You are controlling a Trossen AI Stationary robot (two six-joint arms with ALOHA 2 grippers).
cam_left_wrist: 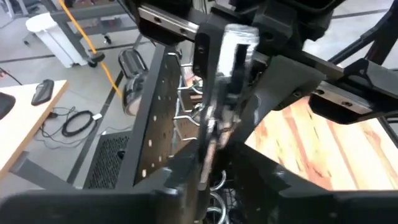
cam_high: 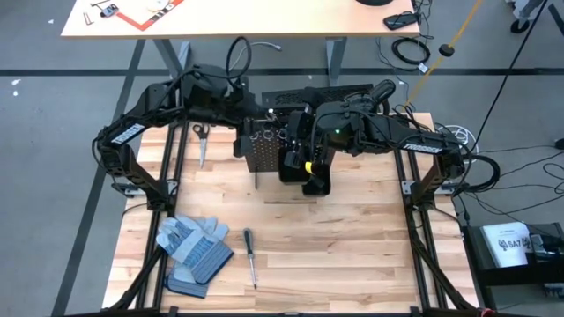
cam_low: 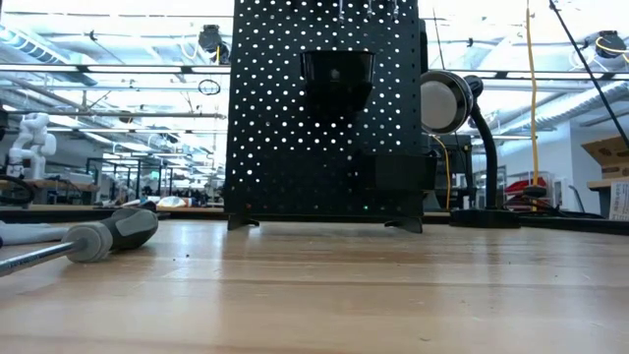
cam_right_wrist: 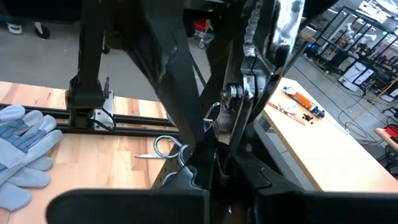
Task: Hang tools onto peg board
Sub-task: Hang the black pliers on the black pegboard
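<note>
While both arms crowd the peg board (cam_high: 264,145) mid-surface, the right claw (cam_right_wrist: 214,155) is pressed together, holding nothing discernible; the left claw (cam_left_wrist: 214,124) grips a silver tool, its jaws about a quarter open. The screwdriver (cam_high: 250,255) lies near the gloves (cam_high: 189,251): light, rigid, slippery-shafted; grasp its handle.

Evenly lit workshop scene, sharp from above and blurred close up.
Ceiling strip lights glare white behind the peg board (cam_low: 324,113), which shows as a dark silhouette with bright holes. The wooden table (cam_high: 352,246) carries only soft shadows. Both wrist views are blurred on nearby dark parts.
</note>
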